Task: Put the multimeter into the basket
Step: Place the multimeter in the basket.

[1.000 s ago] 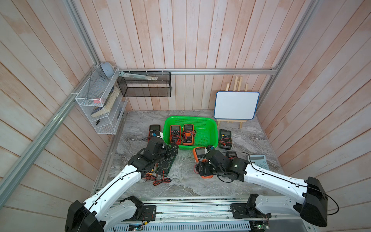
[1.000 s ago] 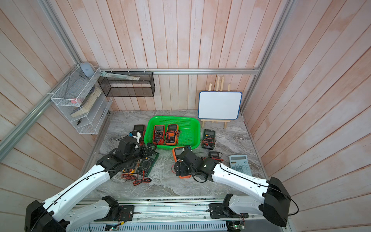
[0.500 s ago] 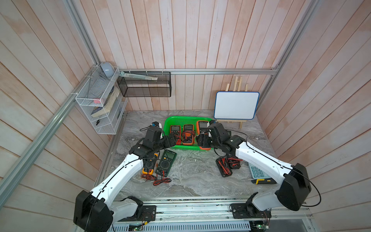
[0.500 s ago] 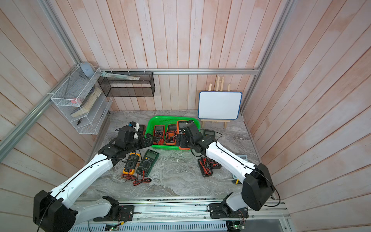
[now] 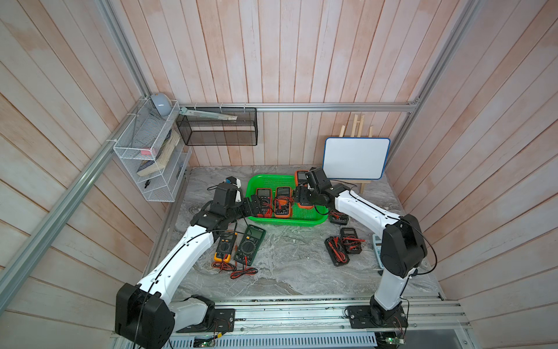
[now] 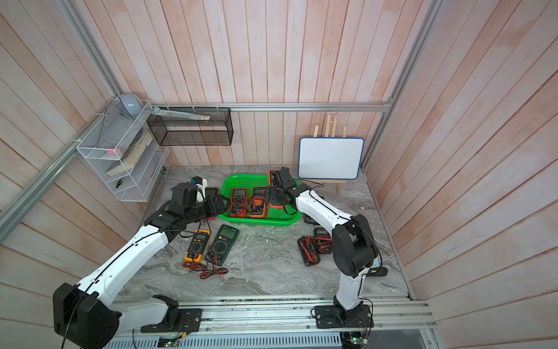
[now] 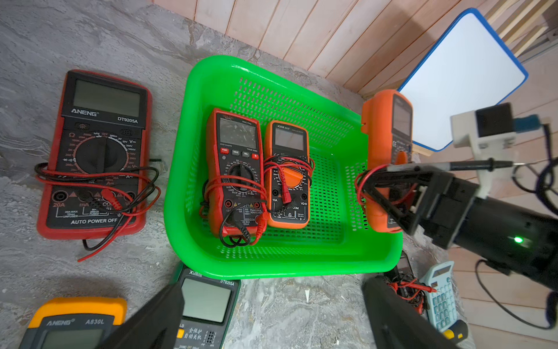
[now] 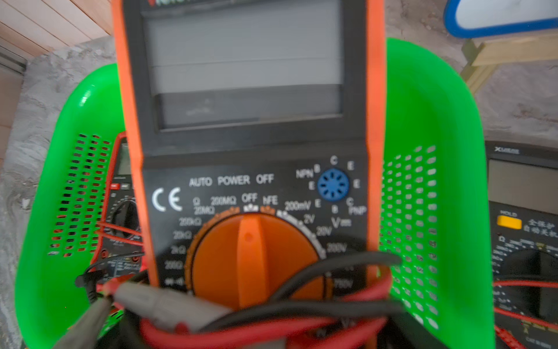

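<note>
The green basket (image 5: 290, 223) (image 6: 259, 223) stands at the back middle of the table, with two multimeters lying in it, a red one (image 7: 235, 169) and an orange one (image 7: 288, 172). My right gripper (image 5: 302, 196) (image 7: 389, 193) is shut on a third, orange multimeter (image 5: 300, 176) (image 7: 383, 130) (image 8: 247, 121) wrapped in red and black leads. It is held upright, screen end up, at the basket's right end. Whether it touches the basket floor I cannot tell. My left gripper (image 5: 256, 205) (image 7: 274, 296) is open and holds nothing, by the basket's front left corner.
A red multimeter (image 7: 96, 151) lies left of the basket. A yellow one (image 5: 225, 246) and a green one (image 5: 250, 244) lie front left, and black ones (image 5: 350, 243) lie front right beside a calculator (image 7: 440, 296). A whiteboard (image 5: 355, 158) stands at the back right. Wall racks (image 5: 151, 157) hang at the left.
My right arm carried the orange multimeter from the table's front middle up to the basket's right end. My left arm swung from the front-left multimeters toward the basket's left corner.
</note>
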Available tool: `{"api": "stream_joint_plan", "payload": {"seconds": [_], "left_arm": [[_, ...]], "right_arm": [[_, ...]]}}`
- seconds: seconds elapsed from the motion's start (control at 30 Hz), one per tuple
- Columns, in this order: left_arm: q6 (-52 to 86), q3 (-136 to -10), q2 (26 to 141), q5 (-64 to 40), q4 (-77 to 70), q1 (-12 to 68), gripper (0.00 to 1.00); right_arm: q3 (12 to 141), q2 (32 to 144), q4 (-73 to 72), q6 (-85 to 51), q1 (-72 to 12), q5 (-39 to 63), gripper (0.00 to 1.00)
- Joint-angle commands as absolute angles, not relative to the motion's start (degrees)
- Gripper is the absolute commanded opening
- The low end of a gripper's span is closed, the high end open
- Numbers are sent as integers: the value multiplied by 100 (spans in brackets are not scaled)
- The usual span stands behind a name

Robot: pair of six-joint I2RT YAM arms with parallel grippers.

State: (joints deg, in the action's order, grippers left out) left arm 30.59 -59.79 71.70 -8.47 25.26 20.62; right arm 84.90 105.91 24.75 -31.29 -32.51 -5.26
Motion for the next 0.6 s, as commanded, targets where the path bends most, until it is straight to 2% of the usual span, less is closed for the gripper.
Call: {"api": "stream_joint_plan", "payload": {"seconds": [0.0, 0.57], "left_arm": [[2987, -6078, 7250, -1180, 2503, 2020, 100], [3074, -5845, 7425, -1760, 2198, 1916, 100]], "right_arm": [[8776, 10673, 2439, -3192, -3241, -628, 27], [8192, 10801, 2456, -3663, -3197, -707, 27]]}}
